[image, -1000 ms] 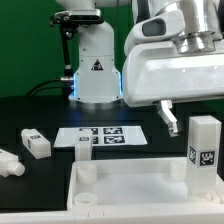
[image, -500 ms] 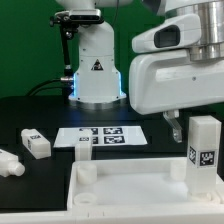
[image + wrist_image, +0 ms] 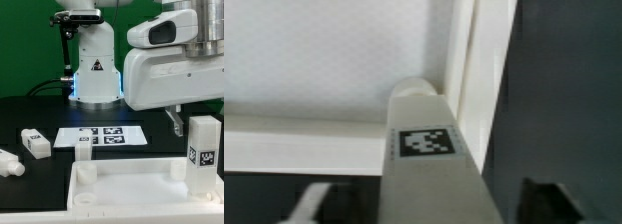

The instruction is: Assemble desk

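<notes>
Nearest you, the desk's tabletop panel (image 3: 125,195) lies rim-up. One tagged leg (image 3: 203,150) stands upright at its corner on the exterior view's right. Your gripper (image 3: 429,203) straddles that leg, jaws apart, with gaps on both sides. Farther back, a loose leg (image 3: 35,143) and another white part (image 3: 8,163) lie unfitted, so most of the assembly looks undone. Beyond them lies the marker board (image 3: 100,136).

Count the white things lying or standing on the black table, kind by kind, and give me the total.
White plastic block legs with square tags: 4 (two upright, two lying)
Large white rectangular rimmed tabletop panel: 1
Thin flat white marker board: 1
Total: 6
</notes>
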Robot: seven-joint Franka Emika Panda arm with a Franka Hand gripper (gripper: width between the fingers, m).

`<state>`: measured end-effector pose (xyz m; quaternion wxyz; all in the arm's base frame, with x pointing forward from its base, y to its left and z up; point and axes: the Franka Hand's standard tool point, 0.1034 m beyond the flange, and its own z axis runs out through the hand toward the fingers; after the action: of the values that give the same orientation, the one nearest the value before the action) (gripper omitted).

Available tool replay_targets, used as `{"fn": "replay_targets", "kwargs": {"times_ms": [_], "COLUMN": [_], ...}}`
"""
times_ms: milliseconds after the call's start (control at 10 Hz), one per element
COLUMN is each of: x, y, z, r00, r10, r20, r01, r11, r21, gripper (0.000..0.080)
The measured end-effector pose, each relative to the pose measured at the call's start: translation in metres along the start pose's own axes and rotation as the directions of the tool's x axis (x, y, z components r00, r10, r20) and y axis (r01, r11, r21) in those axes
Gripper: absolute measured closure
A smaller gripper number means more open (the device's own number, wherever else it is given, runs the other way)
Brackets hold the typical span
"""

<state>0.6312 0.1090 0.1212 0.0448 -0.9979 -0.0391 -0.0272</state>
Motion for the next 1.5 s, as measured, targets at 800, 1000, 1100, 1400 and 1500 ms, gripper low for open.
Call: {"fn": "replay_targets", "kwargs": {"times_ms": [800, 1000, 1100, 1400, 1500], "x": [0.002, 0.002, 0.002, 0.005, 0.006], "y": [0.0, -0.001, -0.001, -0.023, -0.019], "z": [0.001, 0.001, 0.001, 0.006, 0.005], "r00": [0.561, 0.501, 0.434, -0.114, -0.141], "r10": [0.828, 0.865, 0.901, 0.992, 0.987], "r20": [-0.014, -0.006, -0.001, 0.06, 0.072], "r01": [-0.826, -0.864, -0.899, -0.988, -0.985], "r11": [0.561, 0.501, 0.434, -0.119, -0.147], "r21": [0.058, 0.057, 0.059, 0.094, 0.095], "gripper": [0.0514, 0.0514, 0.0514, 0.0514, 0.0514]}}
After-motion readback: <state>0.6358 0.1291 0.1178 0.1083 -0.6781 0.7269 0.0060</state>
